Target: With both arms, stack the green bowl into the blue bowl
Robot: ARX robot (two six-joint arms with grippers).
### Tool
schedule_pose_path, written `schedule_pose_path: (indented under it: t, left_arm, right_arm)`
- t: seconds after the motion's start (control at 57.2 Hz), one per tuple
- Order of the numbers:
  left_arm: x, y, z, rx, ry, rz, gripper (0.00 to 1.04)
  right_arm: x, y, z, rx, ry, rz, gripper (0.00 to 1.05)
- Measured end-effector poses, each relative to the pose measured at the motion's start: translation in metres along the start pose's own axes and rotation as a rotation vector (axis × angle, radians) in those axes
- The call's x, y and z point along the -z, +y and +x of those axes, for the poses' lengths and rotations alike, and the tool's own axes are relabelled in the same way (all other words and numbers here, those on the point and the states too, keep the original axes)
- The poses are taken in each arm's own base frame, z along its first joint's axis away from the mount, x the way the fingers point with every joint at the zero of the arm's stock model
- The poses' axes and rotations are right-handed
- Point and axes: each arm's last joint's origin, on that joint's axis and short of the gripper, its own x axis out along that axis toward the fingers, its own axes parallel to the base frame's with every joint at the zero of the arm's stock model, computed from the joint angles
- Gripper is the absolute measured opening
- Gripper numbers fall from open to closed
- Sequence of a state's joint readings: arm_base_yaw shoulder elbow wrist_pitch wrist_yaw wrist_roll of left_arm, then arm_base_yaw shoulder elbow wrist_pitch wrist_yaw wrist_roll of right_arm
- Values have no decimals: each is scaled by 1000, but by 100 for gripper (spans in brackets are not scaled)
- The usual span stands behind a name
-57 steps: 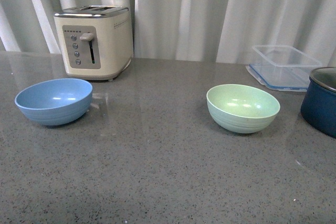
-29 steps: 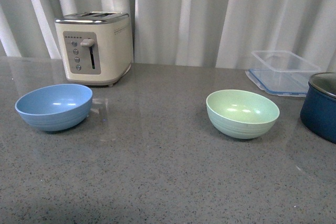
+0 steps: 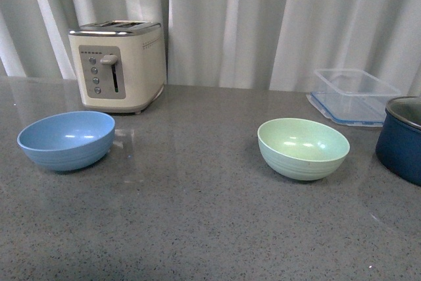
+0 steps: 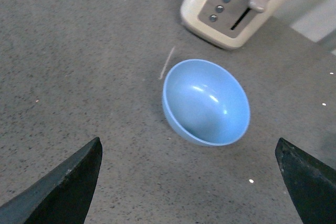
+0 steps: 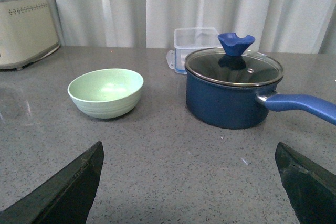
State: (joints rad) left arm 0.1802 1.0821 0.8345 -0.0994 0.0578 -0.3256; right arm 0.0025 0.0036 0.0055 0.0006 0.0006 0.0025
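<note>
The pale mint-green bowl (image 3: 303,148) stands upright and empty on the grey counter, right of centre; it also shows in the right wrist view (image 5: 106,92). The sky-blue bowl (image 3: 66,139) stands upright and empty at the left, in front of the toaster; it also shows in the left wrist view (image 4: 205,102). Neither arm shows in the front view. My left gripper (image 4: 191,184) is open and empty, above the counter short of the blue bowl. My right gripper (image 5: 190,184) is open and empty, low over the counter, apart from the green bowl.
A cream toaster (image 3: 118,65) stands at the back left. A clear plastic container (image 3: 353,95) sits at the back right. A dark blue lidded pot (image 5: 233,88) with a long handle stands right of the green bowl. White curtains hang behind the counter.
The front view has shifted slightly: the bowls, toaster and container all sit a little lower in the picture than a second ago. The bowls have not moved on the counter.
</note>
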Motion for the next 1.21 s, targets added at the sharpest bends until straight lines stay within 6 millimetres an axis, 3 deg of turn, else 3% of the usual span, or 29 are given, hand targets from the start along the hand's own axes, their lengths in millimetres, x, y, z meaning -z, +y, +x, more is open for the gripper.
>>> schedule_pose_path:
  t: [0.175,0.367,0.594,1.031,1.206]
  left_arm:
    - [-14,5,36,-9,112,-70,98]
    - [-8,9,88,-39,241,-112,98]
    - [2,-4,142,-76,324,-83,98]
    - [16,-30,185,-122,409,8,98]
    - [19,-29,193,-137,427,13,71]
  right_arm:
    - [0,0,0,-1,0,0,95]
    - [0,0,0,-1,0,0,95]
    - [0,0,0,-1,0,0,95]
    - [0,0,0,-1,0,0,95]
    - [0,0,0,-1,0,0,95]
